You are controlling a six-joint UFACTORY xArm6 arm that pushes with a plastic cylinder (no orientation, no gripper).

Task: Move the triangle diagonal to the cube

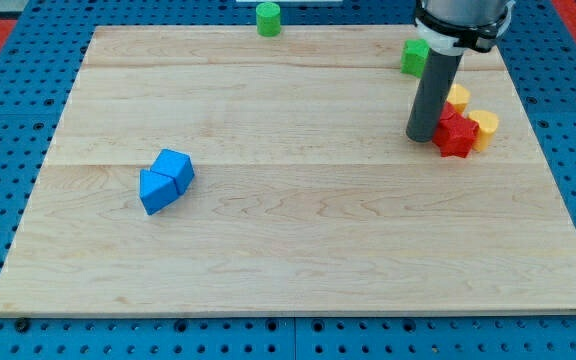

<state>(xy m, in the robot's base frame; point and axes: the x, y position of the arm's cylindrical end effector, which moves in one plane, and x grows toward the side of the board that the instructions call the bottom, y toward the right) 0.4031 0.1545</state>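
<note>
My tip (423,137) rests on the wooden board (298,250) near the view's right edge, in the upper half. It is a plain dark rod with nothing to spread or pinch; it only touches the board surface, and it holds nothing. Just to its right, touching or nearly so, sits a red block (455,134) of irregular, star-like outline. Behind that red block, partly hidden by my rod, is a yellow block (458,97), and a 2nd yellow block (484,127), cylinder-like, sits against the red one on its right side. Above these, toward the view's top, a green star-like block (414,56) is partly covered by my rod.

Far away on the view's left half, 2 blue blocks lie pressed together: the blue cube (176,167) sits up and to the right, and the blue triangle (155,191) sits down and to the left of it, their faces touching. My tip is well apart from both.

A green cylinder (268,18) stands at the view's top edge, at the board's far rim, left of centre.
</note>
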